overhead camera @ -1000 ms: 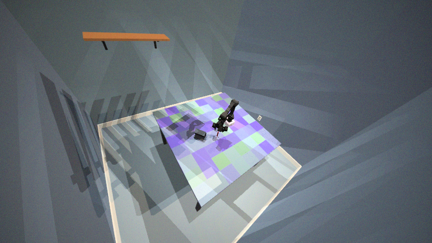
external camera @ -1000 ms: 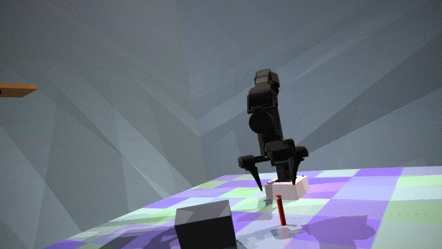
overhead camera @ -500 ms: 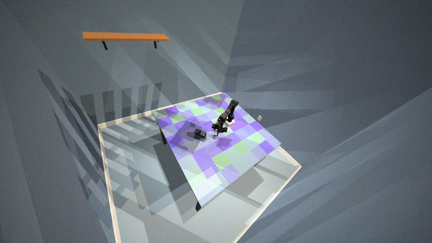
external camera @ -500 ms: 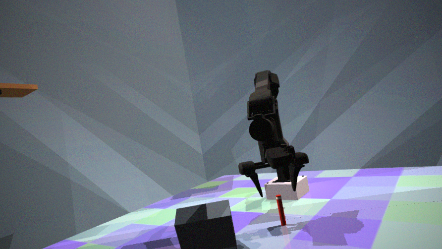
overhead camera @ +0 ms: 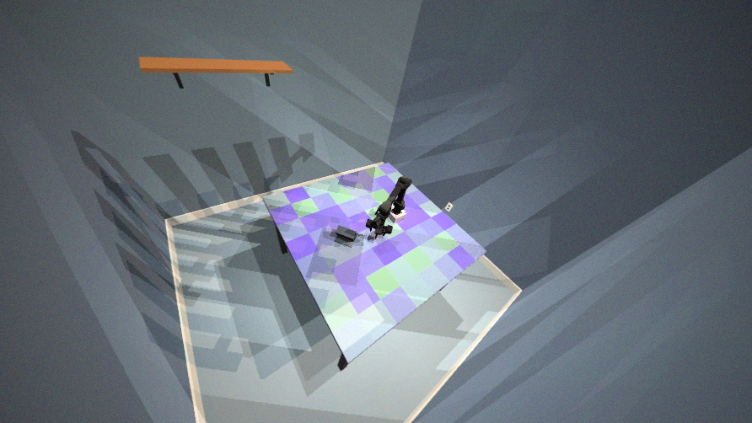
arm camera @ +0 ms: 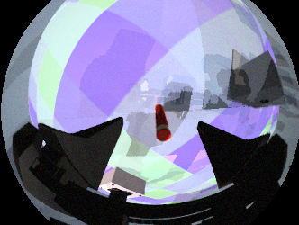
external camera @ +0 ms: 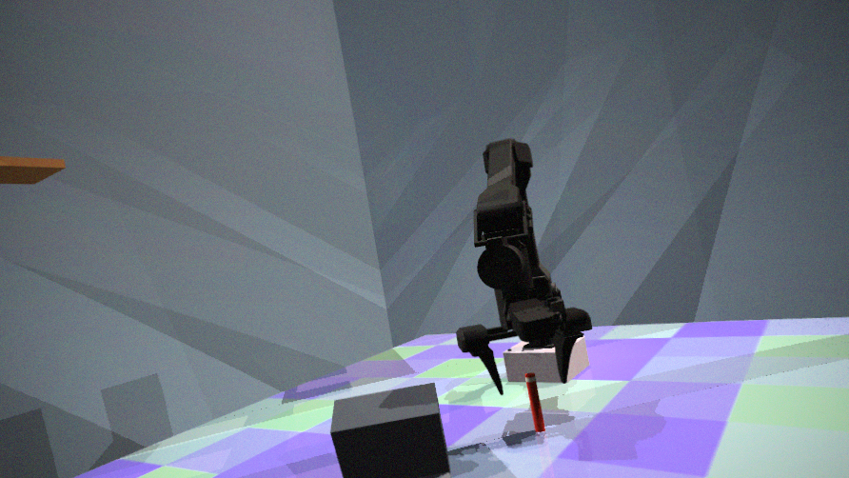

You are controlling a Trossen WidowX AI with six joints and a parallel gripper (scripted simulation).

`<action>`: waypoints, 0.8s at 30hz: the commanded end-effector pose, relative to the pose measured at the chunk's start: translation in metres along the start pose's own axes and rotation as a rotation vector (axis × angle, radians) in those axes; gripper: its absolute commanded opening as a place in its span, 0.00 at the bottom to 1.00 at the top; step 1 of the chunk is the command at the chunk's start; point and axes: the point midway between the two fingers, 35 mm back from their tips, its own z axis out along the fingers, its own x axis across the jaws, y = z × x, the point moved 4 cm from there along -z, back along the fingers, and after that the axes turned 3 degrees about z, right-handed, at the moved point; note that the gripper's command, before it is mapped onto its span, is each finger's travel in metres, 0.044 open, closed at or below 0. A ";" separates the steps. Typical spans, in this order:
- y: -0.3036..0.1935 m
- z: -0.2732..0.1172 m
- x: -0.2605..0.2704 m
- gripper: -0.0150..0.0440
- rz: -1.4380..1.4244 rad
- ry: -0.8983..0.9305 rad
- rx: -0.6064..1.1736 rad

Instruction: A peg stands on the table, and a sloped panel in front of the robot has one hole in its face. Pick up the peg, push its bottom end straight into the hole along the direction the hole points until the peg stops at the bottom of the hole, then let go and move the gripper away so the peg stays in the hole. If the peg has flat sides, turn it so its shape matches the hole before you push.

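Note:
A slim red round peg [overhead camera: 375,236] [external camera: 535,407] [arm camera: 160,118] with a pale band near its top stands upright on the table [overhead camera: 386,281] [external camera: 783,416]. My gripper [external camera: 532,387] [arm camera: 161,123] is open and empty, pointing down. Its fingertips are apart on either side of the peg near its top in the exterior view and the wrist view, touching nothing that I can see. The dark sloped panel block [overhead camera: 346,234] [external camera: 388,440] [arm camera: 258,83] stands a short way from the peg, at the right in the wrist view. I cannot make out its hole.
The arm's pale pink base block [overhead camera: 398,215] [external camera: 531,367] [arm camera: 128,181] stands behind the peg in the exterior view. An orange shelf [overhead camera: 210,66] [external camera: 27,172] hangs on the wall, far from the arm.

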 end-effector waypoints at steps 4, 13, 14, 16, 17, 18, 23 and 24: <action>-0.001 0.012 0.000 1.00 0.007 -0.002 0.002; -0.002 0.019 0.000 0.96 0.000 0.000 0.001; -0.002 0.019 0.000 0.91 0.000 0.000 0.001; -0.002 0.019 0.000 0.82 0.000 0.000 0.001; -0.002 0.019 0.000 0.78 0.000 0.000 0.001; -0.002 0.019 0.000 0.73 0.000 0.000 0.001; -0.002 0.019 0.000 0.51 0.000 0.000 0.001; -0.002 0.019 0.000 0.47 0.000 0.000 0.001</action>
